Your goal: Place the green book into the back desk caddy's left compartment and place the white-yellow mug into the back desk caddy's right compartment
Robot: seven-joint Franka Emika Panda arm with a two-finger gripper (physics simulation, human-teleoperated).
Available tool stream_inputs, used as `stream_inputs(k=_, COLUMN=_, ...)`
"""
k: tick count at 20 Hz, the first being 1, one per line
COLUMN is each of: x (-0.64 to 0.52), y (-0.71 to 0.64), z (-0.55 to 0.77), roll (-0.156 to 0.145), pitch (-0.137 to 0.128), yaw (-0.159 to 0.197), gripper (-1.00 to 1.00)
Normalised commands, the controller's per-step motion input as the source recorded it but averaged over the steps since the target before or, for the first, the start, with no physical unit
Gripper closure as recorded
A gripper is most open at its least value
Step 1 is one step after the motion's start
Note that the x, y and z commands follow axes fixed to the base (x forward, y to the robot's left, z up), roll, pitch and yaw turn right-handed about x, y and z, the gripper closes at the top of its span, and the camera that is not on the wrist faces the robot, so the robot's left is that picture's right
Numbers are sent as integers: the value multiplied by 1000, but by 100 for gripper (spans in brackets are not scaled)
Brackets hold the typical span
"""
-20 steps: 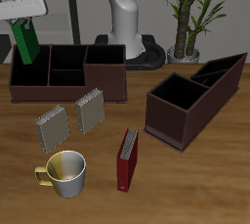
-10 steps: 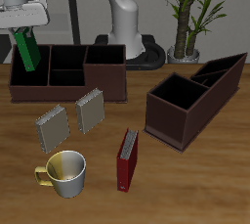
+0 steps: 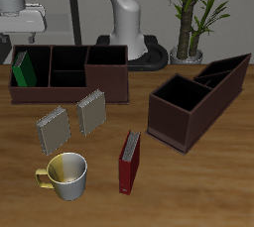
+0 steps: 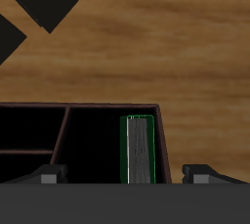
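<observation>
Green book [image 3: 21,69] is standing on edge inside the back desk caddy [image 3: 69,88], in its left compartment [image 3: 30,72], the narrow end section. It leans a little toward the caddy's end wall. From the wrist view the green book [image 4: 138,148] sits upright w/ pale page edges facing up, close against the compartment's outer wall; the divider to the small middle sections is on its other side.

Gripper [image 3: 24,19] hangs above that end of the caddy, clear of the book, nothing in it. In the wrist view the two fingertips [image 4: 44,174] show well apart either side of the book below, so jaws are spread wide; gripper [image 4: 122,175] is roughly over the compartment.

White-yellow mug [image 3: 65,174] is on the table near the front edge, upright, handle pointing away from the red book [image 3: 129,162], which stands just beside it. Right compartment [image 3: 106,69] of the back caddy has nothing visible in it.

Two grey books stand propped btwn the mug and the back caddy's front wall. The sloping-rim caddy [image 3: 198,97] sits angled toward the table's other side, well apart from the rest. Potted plant [image 3: 191,18] at the back edge, beside the robot base [image 3: 127,18].
</observation>
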Motion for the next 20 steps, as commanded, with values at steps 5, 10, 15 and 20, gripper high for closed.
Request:
stream_inputs(k=5, x=60, y=98, z=156, roll=-34, pitch=1, yaw=-6, gripper=-100)
stream_inputs(k=10, x=68, y=273, z=271, roll=-16, pitch=-41, yaw=39, gripper=-100)
stream_inputs(k=15, x=219, y=367, z=155, roll=-34, pitch=-27, yaw=33, gripper=-100)
stream_inputs(k=20, x=317, y=423, z=94, roll=-32, pitch=-25, yaw=50, gripper=-100)
